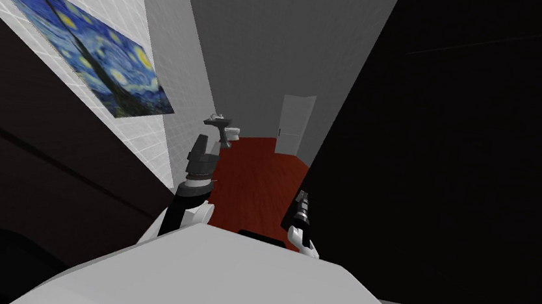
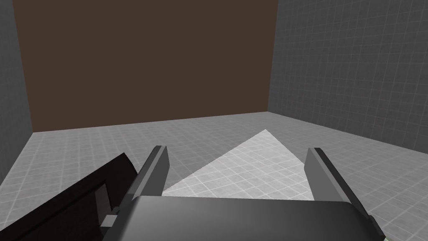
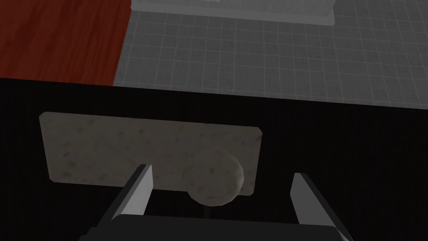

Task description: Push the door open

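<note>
right wrist view puts you right up against the door, a flat black face. on it sits a speckled grey handle plate with a round knob of the same colour near one end. your right end effector is wide open: the two fingers stand on either side of the knob, which lies between them and nearer one finger than the other. neither blade presses it, and you hold nothing. beyond the door's edge you see a strip of red wood floor and grey tiled floor beside it.

in the head view the door takes up your right side as a large black slab. the right end effector is at its near edge, low down. the red floor runs ahead through the gap to a white door in the far wall, with a small sink to its left. a blue and yellow painting hangs on the white tiled wall on your left.

your left end effector is raised in front of the chest, apart from the door. in the left wrist view its fingers are spread wide and hold nothing.
</note>
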You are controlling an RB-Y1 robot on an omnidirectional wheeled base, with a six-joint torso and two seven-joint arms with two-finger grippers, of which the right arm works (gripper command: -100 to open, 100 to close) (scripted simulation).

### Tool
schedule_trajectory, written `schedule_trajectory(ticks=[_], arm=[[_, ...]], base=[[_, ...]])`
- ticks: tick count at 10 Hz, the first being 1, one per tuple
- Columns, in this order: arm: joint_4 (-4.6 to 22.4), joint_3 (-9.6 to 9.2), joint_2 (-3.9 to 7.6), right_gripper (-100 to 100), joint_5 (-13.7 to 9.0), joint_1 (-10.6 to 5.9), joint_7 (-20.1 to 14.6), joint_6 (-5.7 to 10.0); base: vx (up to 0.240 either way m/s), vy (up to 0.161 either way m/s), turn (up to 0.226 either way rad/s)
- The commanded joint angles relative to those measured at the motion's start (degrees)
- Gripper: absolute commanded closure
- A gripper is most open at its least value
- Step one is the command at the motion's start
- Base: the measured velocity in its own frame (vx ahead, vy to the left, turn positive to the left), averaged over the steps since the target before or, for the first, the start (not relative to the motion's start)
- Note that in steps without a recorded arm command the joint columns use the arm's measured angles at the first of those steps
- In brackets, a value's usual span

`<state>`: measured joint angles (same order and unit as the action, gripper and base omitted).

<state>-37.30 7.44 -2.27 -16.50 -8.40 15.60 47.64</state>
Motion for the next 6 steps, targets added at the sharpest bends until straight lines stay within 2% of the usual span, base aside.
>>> schedule_trajectory(ticks=[1, 6], arm=[[0.2, 0.02, 0.14, 100, 0.0, -0.06, 0.0, 0.20], [0.2, 0.02, 0.14, 100, 0.0, -0.06, 0.0, 0.20]], base=[[-0.002, -0.005, -0.001], [-0.004, -0.008, 0.007]])
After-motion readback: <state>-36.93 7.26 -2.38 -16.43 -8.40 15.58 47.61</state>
